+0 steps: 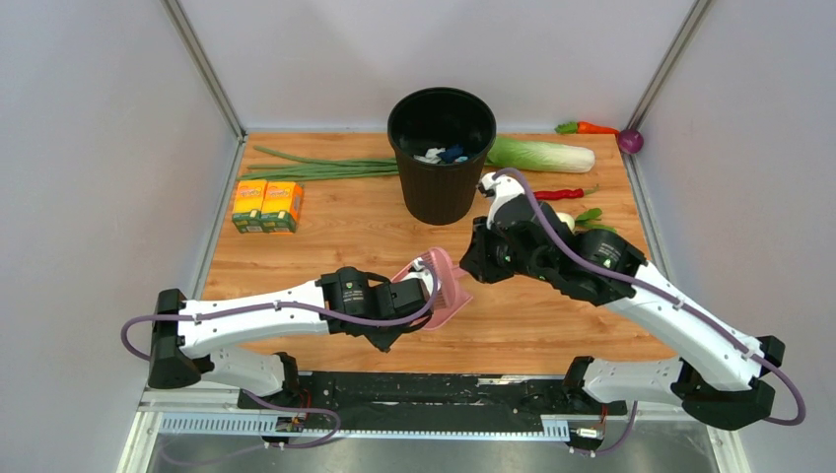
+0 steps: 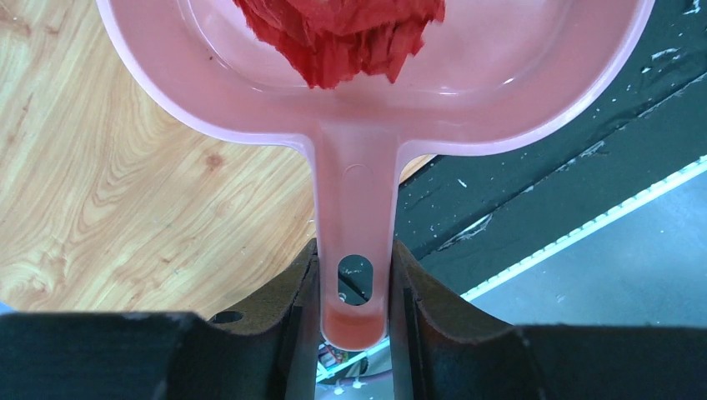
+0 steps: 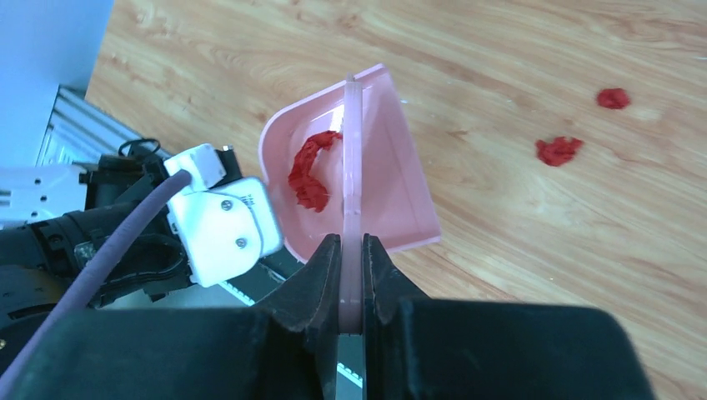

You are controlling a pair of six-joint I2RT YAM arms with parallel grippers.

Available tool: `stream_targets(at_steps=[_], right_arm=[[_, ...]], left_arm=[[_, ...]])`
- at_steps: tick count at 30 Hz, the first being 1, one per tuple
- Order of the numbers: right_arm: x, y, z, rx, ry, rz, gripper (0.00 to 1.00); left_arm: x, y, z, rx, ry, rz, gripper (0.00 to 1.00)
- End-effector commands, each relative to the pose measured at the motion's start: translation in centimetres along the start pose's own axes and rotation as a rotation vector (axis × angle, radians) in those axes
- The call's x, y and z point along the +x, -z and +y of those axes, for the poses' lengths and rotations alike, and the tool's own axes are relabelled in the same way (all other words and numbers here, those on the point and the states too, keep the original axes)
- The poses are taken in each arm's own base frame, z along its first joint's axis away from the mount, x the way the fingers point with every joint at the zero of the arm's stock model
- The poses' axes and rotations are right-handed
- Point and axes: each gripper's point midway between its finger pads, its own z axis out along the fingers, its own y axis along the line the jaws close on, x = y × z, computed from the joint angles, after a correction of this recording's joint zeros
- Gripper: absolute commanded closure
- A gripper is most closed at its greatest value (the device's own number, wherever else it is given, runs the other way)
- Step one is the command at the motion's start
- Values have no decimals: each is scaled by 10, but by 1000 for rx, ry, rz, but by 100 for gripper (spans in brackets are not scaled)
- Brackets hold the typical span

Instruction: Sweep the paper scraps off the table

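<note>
Grey walls (image 1: 99,148) stand around a wood-grain worktop (image 1: 325,236) that has a metal rail along its near edge. A black bin (image 1: 441,187) stands at the middle rear with white and blue bits inside. Green onions (image 1: 315,168) lie to its left and a pale cabbage (image 1: 547,155) to its right. Two orange boxes (image 1: 266,205) sit near the left edge, and a red chili (image 1: 562,194) lies right of the bin.

Near the front centre, the left fingers (image 2: 292,300) clamp the handle of a pink dustpan (image 2: 358,167) from both sides. The pan is tilted and over the worktop; whether its lip touches the wood cannot be told. A clump of red paper scraps (image 2: 342,33) lies inside the pan against its back wall.

The right fingers (image 3: 321,279) are closed tight on a thin pink tool (image 3: 353,167), seen edge-on. It reaches across the pan's mouth, and what kind of tool it is cannot be made out. Two more red scraps lie loose on the bare wood beyond the pan's open edge, close to each other and apart from the pan.
</note>
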Motion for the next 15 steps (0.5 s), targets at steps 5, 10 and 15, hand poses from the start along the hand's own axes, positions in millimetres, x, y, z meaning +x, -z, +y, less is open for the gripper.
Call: stream_targets(at_steps=[5, 10, 15], right_arm=[[-35, 63, -28, 119, -122, -183, 100], [-49, 93, -43, 155, -212, -288, 100], [-53, 129, -72, 189, -410, -450, 100]], left_arm=[[-28, 23, -2, 23, 58, -111, 100], [-46, 34, -4, 33, 59, -158, 100], [-66, 35, 0, 14, 60, -153, 100]])
